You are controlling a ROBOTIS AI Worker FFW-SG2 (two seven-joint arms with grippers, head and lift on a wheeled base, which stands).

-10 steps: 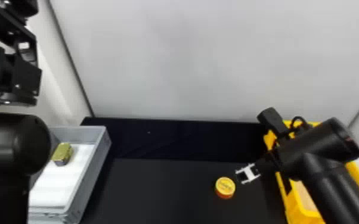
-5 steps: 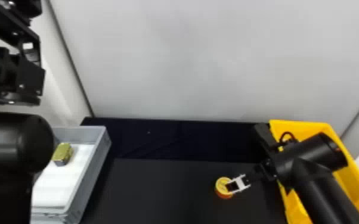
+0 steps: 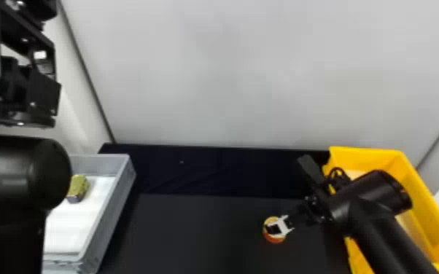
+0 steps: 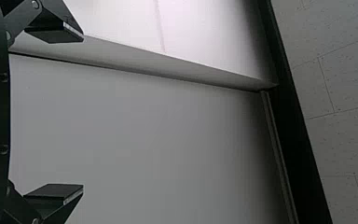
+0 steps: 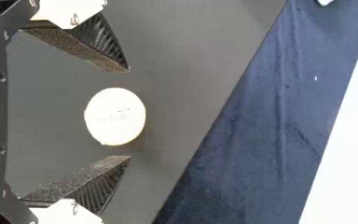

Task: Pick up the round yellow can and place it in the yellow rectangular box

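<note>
In the head view my right gripper (image 3: 279, 227) is over the round yellow can (image 3: 274, 237), which stands on the black table and is partly covered by it. The right wrist view has the can (image 5: 115, 116) between the two spread fingers of my right gripper (image 5: 129, 114), with a gap on each side. The yellow rectangular box (image 3: 417, 193) is at the right, partly behind the right arm. My left arm is raised at the left edge of the head view; in the left wrist view its gripper (image 4: 83, 113) is open with nothing between the fingers.
A grey tray (image 3: 115, 204) with a white bottom stands at the left, holding a small gold-coloured block (image 3: 78, 187). A pale wall (image 3: 248, 73) rises behind the black table (image 3: 193, 233).
My right gripper has moved left from beside the can to over it, and the right arm has uncovered more of the yellow box. The can has not visibly moved.
</note>
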